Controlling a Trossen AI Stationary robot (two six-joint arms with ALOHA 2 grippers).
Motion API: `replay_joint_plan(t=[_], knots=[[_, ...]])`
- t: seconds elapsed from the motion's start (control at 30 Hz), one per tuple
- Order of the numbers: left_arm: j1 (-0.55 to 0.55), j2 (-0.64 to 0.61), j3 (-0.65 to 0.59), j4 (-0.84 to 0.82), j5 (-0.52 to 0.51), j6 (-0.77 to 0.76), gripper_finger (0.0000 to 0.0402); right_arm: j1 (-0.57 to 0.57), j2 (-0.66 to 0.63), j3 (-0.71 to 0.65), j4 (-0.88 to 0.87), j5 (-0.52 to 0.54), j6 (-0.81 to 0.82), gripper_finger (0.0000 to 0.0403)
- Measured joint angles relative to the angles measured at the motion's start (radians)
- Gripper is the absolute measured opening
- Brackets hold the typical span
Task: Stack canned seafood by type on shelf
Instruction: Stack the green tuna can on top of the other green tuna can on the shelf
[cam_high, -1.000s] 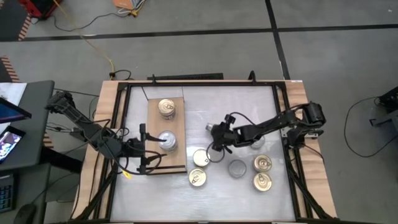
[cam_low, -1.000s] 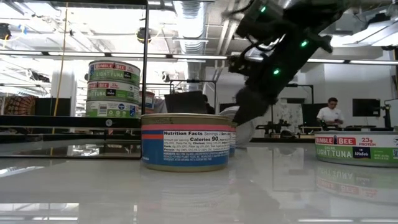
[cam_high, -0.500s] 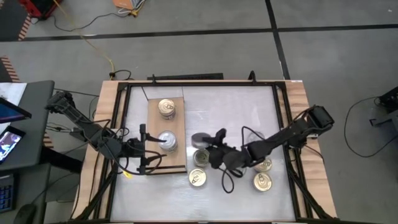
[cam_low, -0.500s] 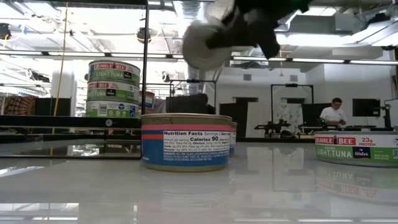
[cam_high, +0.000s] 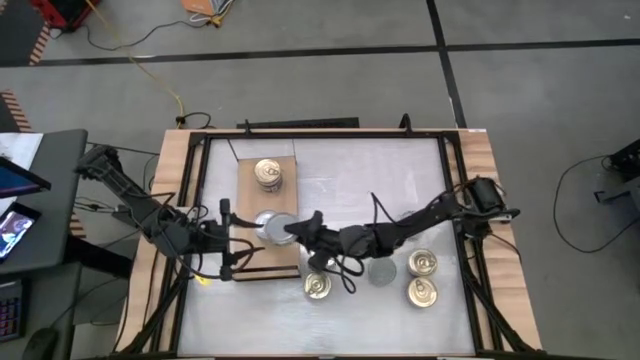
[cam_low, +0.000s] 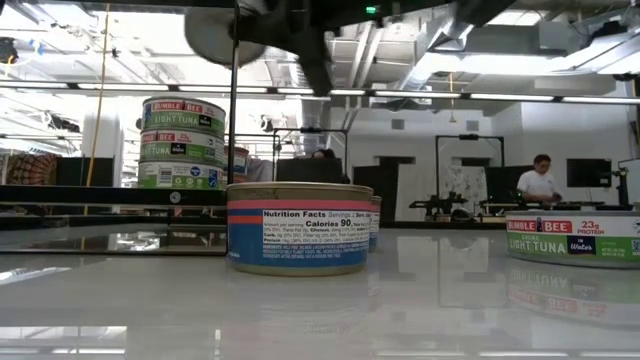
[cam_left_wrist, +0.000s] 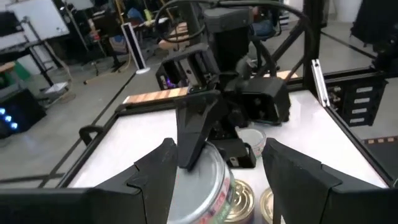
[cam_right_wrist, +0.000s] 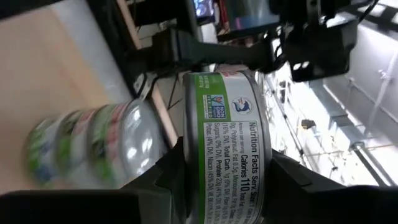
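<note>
On the tan shelf (cam_high: 250, 200) stand two stacks of tins: a gold-topped one (cam_high: 266, 174) at its far end and a silver-topped one (cam_low: 182, 143) at its near end. My right gripper (cam_high: 288, 230) reaches in from the table's right, shut on a silver-topped, green-labelled tin (cam_right_wrist: 227, 146), and has it over the silver-topped stack and higher than it (cam_low: 225, 35). My left gripper (cam_high: 228, 238) stands open at the shelf's left side, with its fingers (cam_left_wrist: 155, 180) pointing at that stack. My right gripper pinches the tin by its flat faces, one finger (cam_left_wrist: 193, 134) lying on the lid (cam_left_wrist: 214, 165) and the other beneath. The fingers come level from the table's right. The tin stays level, lid up, lifted clear above the shelf's near stack.
Loose tins lie on the white table to the right of the shelf: gold-topped ones (cam_high: 318, 287) (cam_high: 423, 264) (cam_high: 421, 292) and a silver-topped one (cam_high: 381, 271). One blue-and-pink-labelled tin (cam_low: 300, 228) stands close in the low view. Black frame rails (cam_high: 447, 200) border the table.
My right gripper has risen and gone toward the table's left edge with the tin, from the middle of the table to over the shelf's near stack. Its wrist has rolled on the way. The tin is now lifted well clear of the table.
</note>
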Motion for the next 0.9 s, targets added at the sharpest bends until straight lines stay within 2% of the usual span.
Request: replay_joint_plan(t=[0.1,0.17,0.3,0.57,0.73,0.9], knots=[[-0.019,-0.007,0.0,-0.02,-0.047,-0.035,0.0224,-0.02,0.04,0.051,-0.014,-0.026,-0.001,0.0166],[-0.033,-0.009,0.0,-0.031,-0.069,-0.042,0.0224,-0.034,0.057,0.085,-0.045,-0.085,0.008,0.0166],[-0.058,-0.01,0.0,-0.03,-0.101,-0.048,0.0224,-0.062,0.055,0.126,-0.147,-0.171,0.106,0.0166],[-0.071,-0.01,0.0,-0.036,-0.105,-0.073,0.0224,-0.089,0.054,0.132,-0.175,-0.192,0.158,0.0172],[-0.067,-0.002,0.0,-0.045,-0.106,-0.09,0.0224,-0.112,0.054,0.132,-0.196,-0.304,0.216,0.0171],[-0.061,-0.002,0.0,-0.044,-0.106,-0.086,0.0224,-0.131,0.054,0.132,-0.214,-0.326,0.278,0.0171]])
